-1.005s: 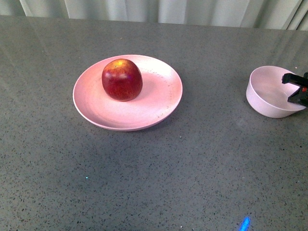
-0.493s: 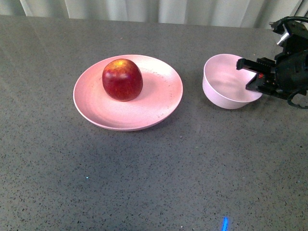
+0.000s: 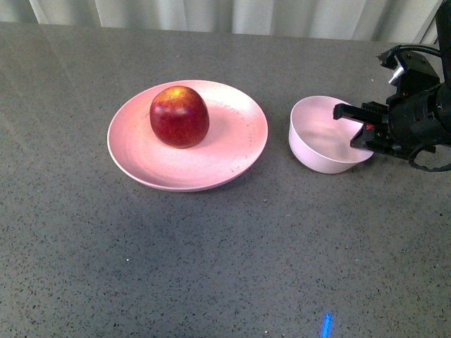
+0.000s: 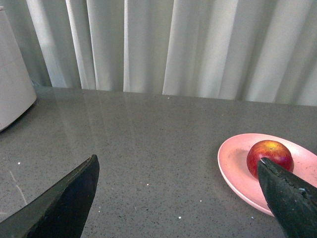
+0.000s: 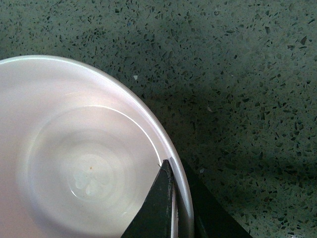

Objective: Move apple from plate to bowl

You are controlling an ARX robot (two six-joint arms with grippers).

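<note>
Table top [image 3: 211,282], grey and speckled, is closest. Next comes the plate [image 3: 141,165], with the apple [image 3: 179,116] sitting on it. The bowl [image 3: 317,151] is just beside the plate, not touching. The right gripper [image 3: 350,128] pinches the bowl's rim, one finger inside and one outside. The left gripper [image 4: 178,163] has its jaws spread wide and holds nothing. I think the apple is hard, smooth and a bit slippery, so grab it round its fat middle. Curtains [image 3: 211,14] hang at the back.
</note>
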